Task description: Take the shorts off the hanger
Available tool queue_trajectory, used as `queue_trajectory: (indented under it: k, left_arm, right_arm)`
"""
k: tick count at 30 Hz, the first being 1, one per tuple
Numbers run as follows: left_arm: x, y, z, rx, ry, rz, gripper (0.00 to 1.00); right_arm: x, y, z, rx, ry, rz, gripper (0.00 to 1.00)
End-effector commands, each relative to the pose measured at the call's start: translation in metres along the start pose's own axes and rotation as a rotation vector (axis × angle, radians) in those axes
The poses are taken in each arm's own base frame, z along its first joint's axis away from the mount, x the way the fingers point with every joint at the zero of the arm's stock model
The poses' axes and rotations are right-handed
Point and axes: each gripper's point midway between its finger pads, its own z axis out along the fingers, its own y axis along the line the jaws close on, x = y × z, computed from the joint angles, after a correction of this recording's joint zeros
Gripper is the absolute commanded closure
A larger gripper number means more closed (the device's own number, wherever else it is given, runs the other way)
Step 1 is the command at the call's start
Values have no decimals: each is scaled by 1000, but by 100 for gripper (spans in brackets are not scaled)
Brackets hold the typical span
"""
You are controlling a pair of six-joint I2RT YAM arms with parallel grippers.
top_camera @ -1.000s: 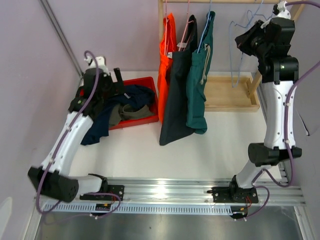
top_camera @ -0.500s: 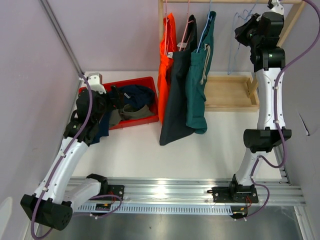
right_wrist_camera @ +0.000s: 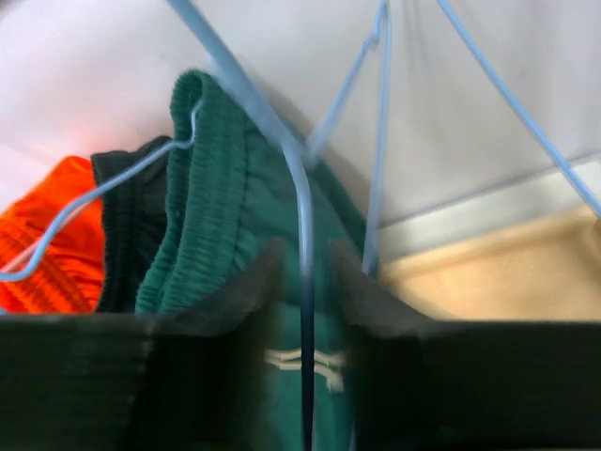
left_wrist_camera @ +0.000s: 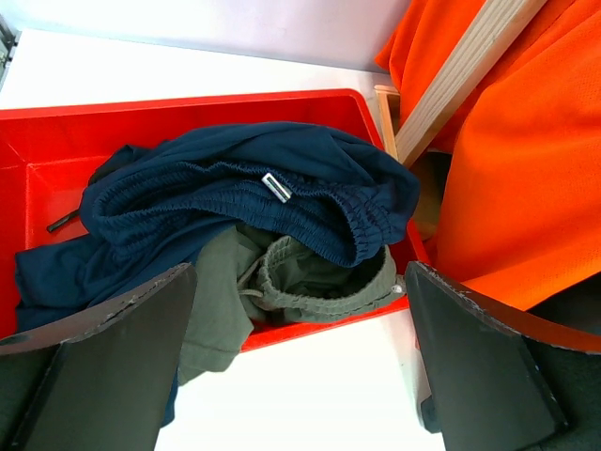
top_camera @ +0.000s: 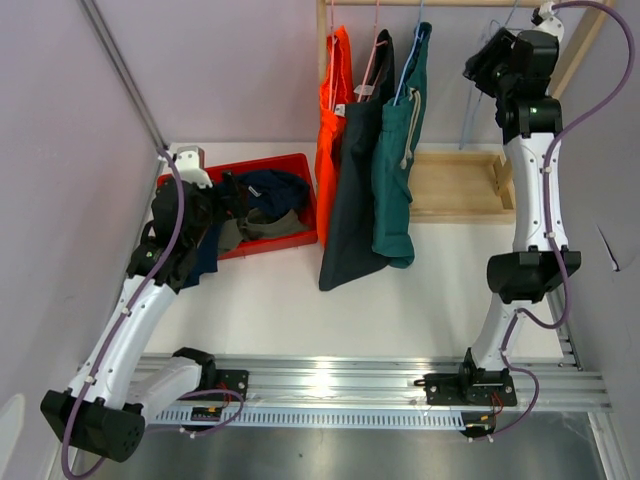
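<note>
- By my reckoning two pairs are done: the navy shorts [left_wrist_camera: 235,197] and the olive shorts [left_wrist_camera: 221,296] lie heaped in the red bin [left_wrist_camera: 188,99].
- My left gripper [left_wrist_camera: 300,272] hangs over that bin, spread wide and empty.
- The orange shorts [top_camera: 333,110], charcoal shorts [top_camera: 350,190] and teal shorts [top_camera: 397,170] hang side by side at the back.
- My right gripper [right_wrist_camera: 305,254] is up high, jaws narrowly parted, with a bare blue hanger [right_wrist_camera: 302,207] wire in the gap, apparently unclamped.
- I judge I'm between garments. Next I should back off that wire cleanly, then take the teal waistband without dragging its neighbours.
</note>
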Motion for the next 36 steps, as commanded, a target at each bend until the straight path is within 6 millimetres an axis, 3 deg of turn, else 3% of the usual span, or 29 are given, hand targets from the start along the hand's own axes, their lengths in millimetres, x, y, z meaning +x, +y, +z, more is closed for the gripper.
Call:
queue_trajectory:
  k: [1,2,4,7,10,14,15,19,24,30,36]
  left_arm:
    - [-13,-4,-5,16,-54,-12,1]
    - [-13,-3,-5,14,-56,-12,1]
    - [-13,-3,-5,13,-56,-9,1]
    - [-13,-3,-6,12,-61,-8,1]
    - [-13,-2,-6,7,-59,-9,1]
    - [-13,-1,-5,1,-58,-14,1]
    - [-14,1,-5,-11,-62,-17,1]
    - [-15,5,-5,-36,-72,-34,1]
    - [-15,4,-7,-28,-73,-37,1]
    - [-15,0,-10,-2,-81,-34,1]
    - [-16,-3,-11,14,-82,-34,0]
  right_arm:
    - [-50,8,-41,-1,-138,-16,26]
    - [-57,8,-55,8,-153,-22,18]
    - [-68,3,-71,45,-182,-30,12]
    - [-89,-6,-114,119,-249,-37,10]
    - [-95,2,-156,137,-297,-52,10]
    - [-83,43,-185,39,-285,-58,10]
    - [-72,65,-189,-22,-258,-57,10]
    - [-38,111,-183,-153,-188,-74,11]
    - [-1,141,-141,-158,-121,-122,15]
    - [24,153,-98,-132,-91,-158,16]
    - [33,152,-81,-95,-101,-162,18]
